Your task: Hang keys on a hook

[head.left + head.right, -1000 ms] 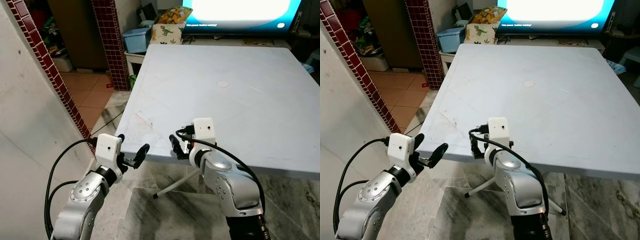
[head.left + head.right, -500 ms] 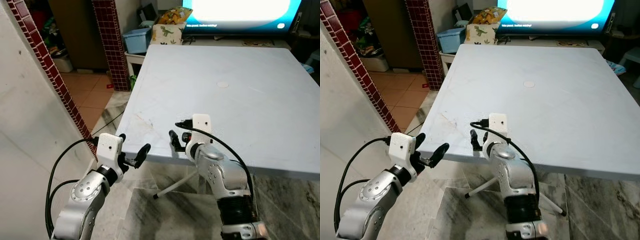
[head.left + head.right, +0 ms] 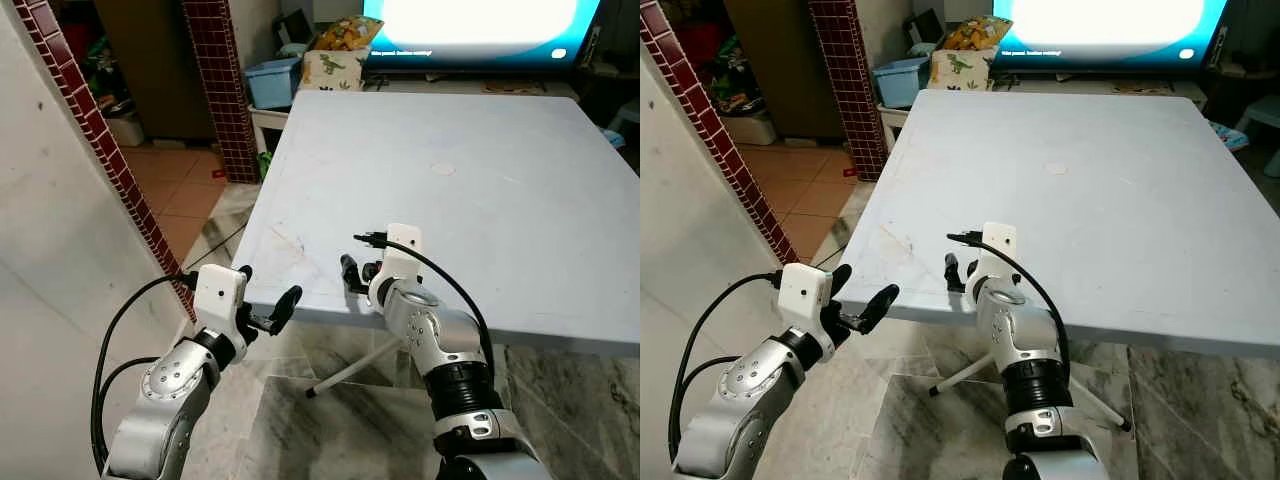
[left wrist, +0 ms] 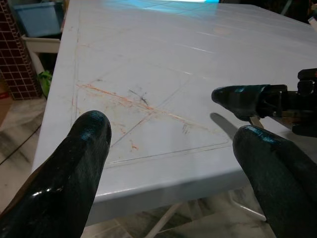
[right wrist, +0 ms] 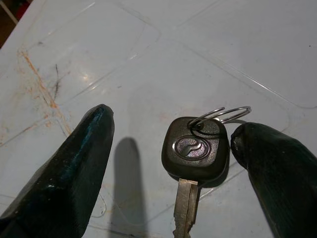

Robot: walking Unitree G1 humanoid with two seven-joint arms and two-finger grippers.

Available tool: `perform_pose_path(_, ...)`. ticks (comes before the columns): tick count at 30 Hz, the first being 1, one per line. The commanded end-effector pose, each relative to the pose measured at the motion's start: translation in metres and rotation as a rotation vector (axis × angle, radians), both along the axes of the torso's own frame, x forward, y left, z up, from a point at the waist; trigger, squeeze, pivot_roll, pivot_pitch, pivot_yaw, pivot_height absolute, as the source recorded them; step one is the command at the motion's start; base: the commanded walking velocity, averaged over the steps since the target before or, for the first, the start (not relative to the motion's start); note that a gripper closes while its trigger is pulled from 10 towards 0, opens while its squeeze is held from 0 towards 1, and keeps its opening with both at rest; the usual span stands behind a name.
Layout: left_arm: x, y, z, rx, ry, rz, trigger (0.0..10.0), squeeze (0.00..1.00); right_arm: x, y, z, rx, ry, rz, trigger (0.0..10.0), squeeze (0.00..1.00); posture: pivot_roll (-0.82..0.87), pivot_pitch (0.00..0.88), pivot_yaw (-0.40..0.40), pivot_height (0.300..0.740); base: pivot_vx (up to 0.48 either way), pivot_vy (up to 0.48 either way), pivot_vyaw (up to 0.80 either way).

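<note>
Key (image 5: pixel 195 148) not yet gripped, lying on the bench (image 3: pixel 520 190) between the open jaws of the right gripper (image 5: pixel 173 163); left gripper (image 4: pixel 173 163) open, idle; pickup and hanging judged outstanding.

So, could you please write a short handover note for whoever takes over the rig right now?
Right hand: open, low over the near edge of the white table, its fingers either side of the key, not gripping it.
Left hand: open, held in front of the table's near edge, holding nothing.
Key: black head with a wire ring, lying flat on the table.
Done: right hand lined up on the key.
Left: close on the key, lift it, find a hook and hang it.
</note>
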State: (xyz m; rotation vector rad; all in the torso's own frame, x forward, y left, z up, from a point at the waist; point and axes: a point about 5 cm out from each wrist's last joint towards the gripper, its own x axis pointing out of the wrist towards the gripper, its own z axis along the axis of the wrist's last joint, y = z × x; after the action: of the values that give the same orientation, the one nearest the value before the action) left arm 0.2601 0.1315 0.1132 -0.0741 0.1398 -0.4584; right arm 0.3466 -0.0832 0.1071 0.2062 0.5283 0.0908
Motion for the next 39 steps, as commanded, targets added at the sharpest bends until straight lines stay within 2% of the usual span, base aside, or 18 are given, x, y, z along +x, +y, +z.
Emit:
perform_pose_path(1, 0.001, 0.000, 0.000, 0.012, 0.002, -0.010, 10.0, 0.00, -0.003, -0.004, -0.014, -0.019, 0.065, -0.008, 10.0, 0.00, 0.00, 0.045, 0.068, 0.740, 0.000, 0.000, 0.00)
perform_pose_path(3, 0.001, 0.000, 0.000, 0.012, 0.004, -0.010, 10.0, 0.00, -0.003, -0.009, -0.018, -0.039, 0.076, -0.011, 10.0, 0.00, 0.00, 0.046, 0.066, 0.740, 0.000, 0.000, 0.00)
perform_pose_path(4, 0.001, 0.000, 0.000, 0.012, 0.004, -0.010, 10.0, 0.00, -0.003, -0.010, -0.019, -0.043, 0.076, -0.009, 9.2, 0.00, 0.00, 0.046, 0.066, 0.740, 0.000, 0.000, 0.00)
perform_pose_path(5, 0.001, 0.000, 0.000, 0.012, 0.005, -0.011, 10.0, 0.00, -0.004, -0.013, -0.021, -0.056, 0.081, -0.009, 4.3, 0.00, 0.00, 0.046, 0.066, 0.740, 0.000, 0.000, 0.00)
perform_pose_path(6, 0.001, 0.000, 0.000, 0.012, 0.005, -0.011, 10.0, 0.00, -0.004, -0.013, -0.021, -0.056, 0.081, -0.009, 4.3, 0.00, 0.00, 0.046, 0.066, 0.740, 0.000, 0.000, 0.00)
perform_pose_path(7, 0.001, 0.000, 0.000, 0.013, 0.006, -0.012, 10.0, 0.00, -0.005, -0.015, -0.024, -0.069, 0.087, -0.007, 0.0, 0.00, 0.00, 0.046, 0.066, 0.740, 0.000, 0.000, 0.00)
perform_pose_path(9, 0.001, 0.000, -0.001, 0.013, 0.006, -0.012, 10.0, 0.00, -0.006, -0.016, -0.025, -0.075, 0.089, -0.005, 0.2, 0.00, 0.00, 0.047, 0.068, 0.740, 0.000, 0.000, 0.00)
perform_pose_path(10, 0.001, 0.000, -0.001, 0.013, 0.008, -0.015, 10.0, 0.00, -0.009, -0.017, -0.029, -0.088, 0.096, 0.003, 0.5, 0.00, 0.00, 0.048, 0.071, 0.740, 0.000, 0.000, 0.00)
perform_pose_path(13, 0.000, 0.000, -0.001, 0.013, 0.009, -0.017, 10.0, 0.00, -0.011, -0.017, -0.031, -0.100, 0.101, 0.006, 0.0, 0.00, 0.00, 0.048, 0.072, 0.740, 0.000, 0.000, 0.00)
perform_pose_path(19, 0.001, -0.001, -0.001, 0.014, 0.010, -0.023, 10.0, 0.00, -0.016, -0.014, -0.035, -0.171, 0.084, 0.058, 0.0, 0.00, 0.00, 0.048, 0.072, 0.740, 0.000, 0.000, 0.00)
perform_pose_path(24, 0.000, -0.001, -0.001, 0.015, 0.010, -0.024, 10.0, 0.00, -0.019, -0.013, -0.035, -0.176, 0.087, 0.074, 0.0, 0.00, 0.00, 0.048, 0.072, 0.740, 0.000, 0.000, 0.00)
perform_pose_path(30, 0.000, -0.001, -0.001, 0.018, 0.013, -0.022, 10.0, 0.00, -0.022, -0.028, -0.032, -0.215, 0.069, 0.088, 0.0, 0.00, 0.00, 0.045, 0.071, 0.740, 0.000, 0.000, 0.00)
perform_pose_path(31, 0.000, 0.000, -0.001, 0.020, 0.014, -0.022, 10.0, 0.00, -0.024, -0.037, -0.033, -0.240, 0.065, 0.088, 0.0, 0.00, -0.01, 0.046, 0.072, 0.740, 0.000, 0.000, 0.00)
perform_pose_path(34, 0.000, 0.000, -0.002, 0.021, 0.015, -0.024, 10.0, 0.00, -0.026, -0.042, -0.034, -0.245, 0.067, 0.086, 0.0, 0.00, -0.01, 0.045, 0.074, 0.740, 0.000, 0.000, 0.00)
perform_pose_path(35, 0.001, 0.000, -0.002, 0.024, 0.017, -0.026, 10.0, 0.00, -0.029, -0.053, -0.034, -0.267, 0.064, 0.083, 0.0, 0.00, -0.01, 0.043, 0.079, 0.740, 0.000, 0.000, 0.00)
perform_pose_path(39, 0.001, -0.001, -0.003, 0.028, 0.021, -0.031, 10.0, 0.00, -0.032, -0.065, -0.035, -0.308, 0.050, 0.091, 0.0, 0.00, -0.01, 0.042, 0.083, 0.740, 0.000, 0.000, 0.00)
